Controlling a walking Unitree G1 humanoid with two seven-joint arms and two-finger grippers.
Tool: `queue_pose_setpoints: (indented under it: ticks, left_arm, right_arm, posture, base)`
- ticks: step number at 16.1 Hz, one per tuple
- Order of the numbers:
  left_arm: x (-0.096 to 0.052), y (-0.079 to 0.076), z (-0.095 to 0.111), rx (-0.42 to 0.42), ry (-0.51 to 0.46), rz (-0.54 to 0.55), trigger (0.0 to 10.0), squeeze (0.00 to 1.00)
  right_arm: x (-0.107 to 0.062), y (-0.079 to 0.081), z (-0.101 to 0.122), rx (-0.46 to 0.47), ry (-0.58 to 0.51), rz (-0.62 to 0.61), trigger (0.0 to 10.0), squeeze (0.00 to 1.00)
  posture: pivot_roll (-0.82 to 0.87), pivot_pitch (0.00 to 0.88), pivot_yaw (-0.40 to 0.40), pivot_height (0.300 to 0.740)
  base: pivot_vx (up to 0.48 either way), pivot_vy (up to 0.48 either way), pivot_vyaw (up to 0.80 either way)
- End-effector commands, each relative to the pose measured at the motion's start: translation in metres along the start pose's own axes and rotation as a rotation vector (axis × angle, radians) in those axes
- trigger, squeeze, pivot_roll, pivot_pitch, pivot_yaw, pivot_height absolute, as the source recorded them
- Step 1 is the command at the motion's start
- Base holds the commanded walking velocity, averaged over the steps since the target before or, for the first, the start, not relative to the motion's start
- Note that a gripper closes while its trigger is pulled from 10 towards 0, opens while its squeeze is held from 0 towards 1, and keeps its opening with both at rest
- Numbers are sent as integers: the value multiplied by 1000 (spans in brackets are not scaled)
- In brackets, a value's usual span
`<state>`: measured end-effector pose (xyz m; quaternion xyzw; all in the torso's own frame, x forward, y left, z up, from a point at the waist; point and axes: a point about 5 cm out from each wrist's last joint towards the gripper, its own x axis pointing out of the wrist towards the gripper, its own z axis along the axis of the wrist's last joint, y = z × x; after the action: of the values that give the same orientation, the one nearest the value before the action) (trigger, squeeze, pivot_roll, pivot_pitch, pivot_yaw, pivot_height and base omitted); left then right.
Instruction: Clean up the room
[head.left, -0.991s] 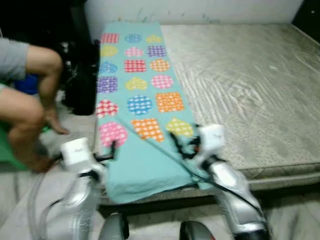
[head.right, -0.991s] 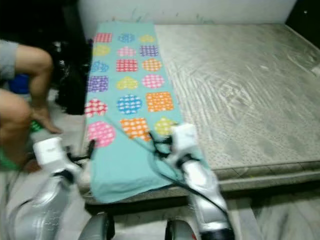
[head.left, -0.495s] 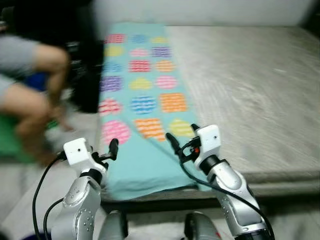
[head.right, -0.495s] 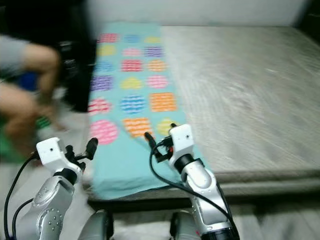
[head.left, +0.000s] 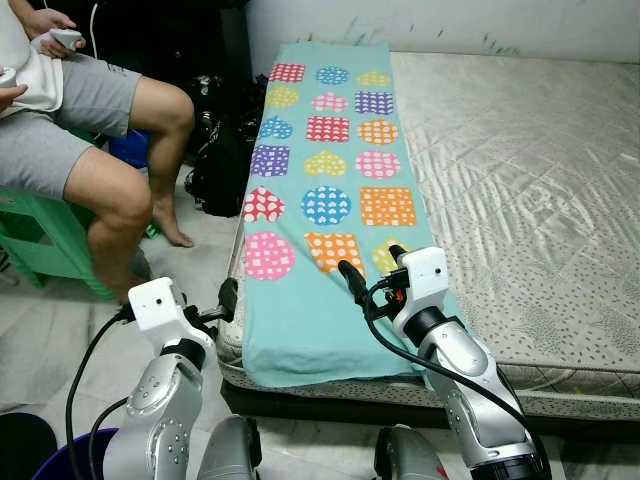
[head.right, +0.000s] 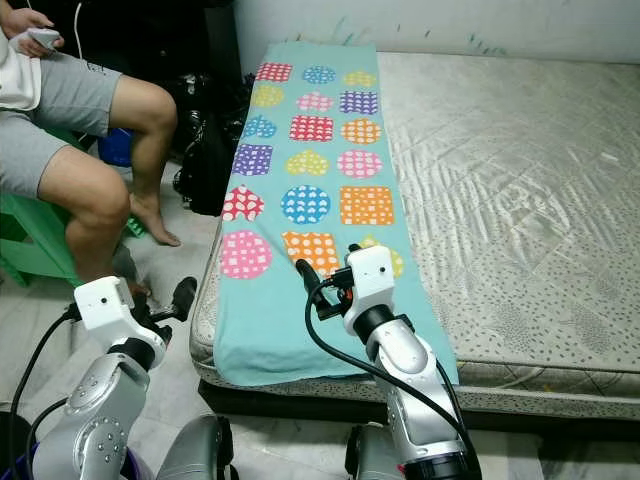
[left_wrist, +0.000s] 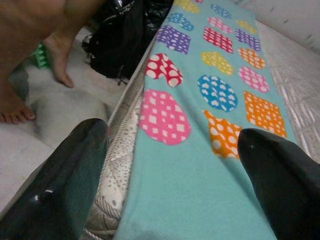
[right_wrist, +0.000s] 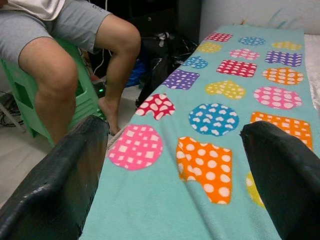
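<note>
The turquoise fleece blanket with coloured dotted shapes (head.left: 325, 190) lies flat and unfolded on the grey quilted mattress (head.left: 520, 160), directly ahead of both grippers. The left gripper (left_wrist: 170, 165) and the right gripper (right_wrist: 175, 165) are spread wide, holding nothing. I judge the tidying has hardly begun.

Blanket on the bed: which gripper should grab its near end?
Probably right. The right gripper is open over the blanket near its near end; the left gripper hangs off the mattress edge, beside it.
</note>
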<state>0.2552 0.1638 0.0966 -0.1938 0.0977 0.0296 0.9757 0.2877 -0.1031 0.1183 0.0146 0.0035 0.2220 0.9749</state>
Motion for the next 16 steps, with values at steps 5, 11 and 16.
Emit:
queue_pose_setpoints:
  ticks: [5,11,16]
  left_arm:
    - [-2,3,-2,5,17,13,10000,0]
    - [-2,9,0,24,16,103,10000,0]
    - [-7,35,-1,37,48,285,10000,0]
  right_arm:
    - [-1,4,-3,19,10,12,10000,0]
    - [-2,2,-4,15,16,6,10000,0]
    - [-2,-6,-5,7,22,-19,10000,0]
  posture:
    - [-100,96,-2,585]
    - [-105,104,-6,526]
    - [-102,116,-6,526]
  base:
    - [0,0,0]
    - [0,0,0]
    - [0,0,0]
